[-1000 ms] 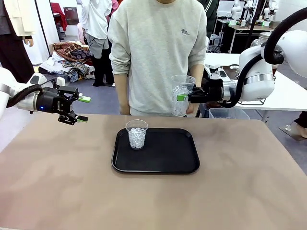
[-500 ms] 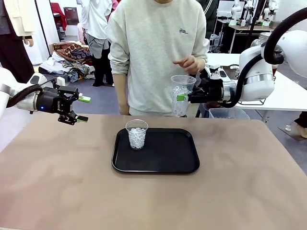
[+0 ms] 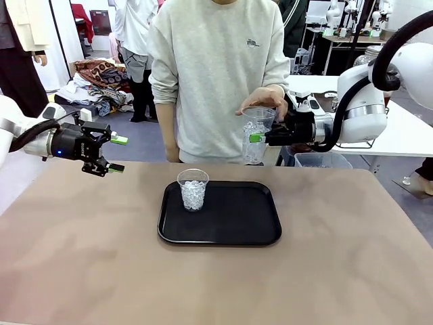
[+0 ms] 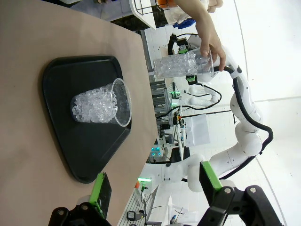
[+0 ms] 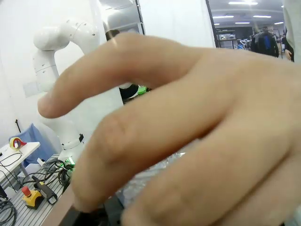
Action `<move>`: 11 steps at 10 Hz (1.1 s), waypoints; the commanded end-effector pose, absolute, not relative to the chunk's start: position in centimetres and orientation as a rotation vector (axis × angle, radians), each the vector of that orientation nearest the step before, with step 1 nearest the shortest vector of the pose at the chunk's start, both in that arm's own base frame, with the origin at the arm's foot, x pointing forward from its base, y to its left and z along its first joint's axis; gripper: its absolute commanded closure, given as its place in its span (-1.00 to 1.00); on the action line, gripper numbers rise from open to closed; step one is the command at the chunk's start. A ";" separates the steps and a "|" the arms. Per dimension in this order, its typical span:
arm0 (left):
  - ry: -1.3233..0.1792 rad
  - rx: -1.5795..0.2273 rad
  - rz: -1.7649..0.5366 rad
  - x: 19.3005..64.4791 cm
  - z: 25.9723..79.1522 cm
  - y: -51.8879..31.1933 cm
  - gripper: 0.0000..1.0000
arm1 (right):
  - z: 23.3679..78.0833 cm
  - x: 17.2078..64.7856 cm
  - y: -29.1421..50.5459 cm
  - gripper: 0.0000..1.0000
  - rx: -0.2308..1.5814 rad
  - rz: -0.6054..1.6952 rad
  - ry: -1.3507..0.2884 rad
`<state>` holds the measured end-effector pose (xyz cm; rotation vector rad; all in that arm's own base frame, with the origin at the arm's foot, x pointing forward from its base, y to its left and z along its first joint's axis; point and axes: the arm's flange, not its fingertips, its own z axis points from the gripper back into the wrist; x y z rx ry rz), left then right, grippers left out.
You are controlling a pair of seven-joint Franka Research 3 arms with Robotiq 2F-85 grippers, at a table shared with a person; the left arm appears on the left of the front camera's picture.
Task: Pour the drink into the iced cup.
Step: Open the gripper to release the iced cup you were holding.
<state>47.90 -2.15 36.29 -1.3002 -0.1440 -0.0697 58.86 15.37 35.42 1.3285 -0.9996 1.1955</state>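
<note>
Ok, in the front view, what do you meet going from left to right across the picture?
Open left pincer with green pads → clear plastic cup of ice standing on the black rectangular tray → second clear ice-filled cup, gripped in the right pincer → white right arm.

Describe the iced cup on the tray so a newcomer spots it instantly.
On the brown table lies a black rectangular tray; a clear plastic cup of ice stands upright near its far-left corner. Nothing touches it, whereas the second clear iced cup hangs in the right gripper under a person's hand.
</note>
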 end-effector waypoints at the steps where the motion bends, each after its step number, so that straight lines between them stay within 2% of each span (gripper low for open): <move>1: -0.161 -1.311 -0.073 47.8 36.3 -2.2 -1.00 | 35.7 58.6 15.6 -0.44 1.318 1.208 -1.008; 11: -0.161 -1.311 -0.073 47.8 36.3 -2.2 -1.00 | 35.7 58.6 15.6 -0.44 1.318 1.208 -1.008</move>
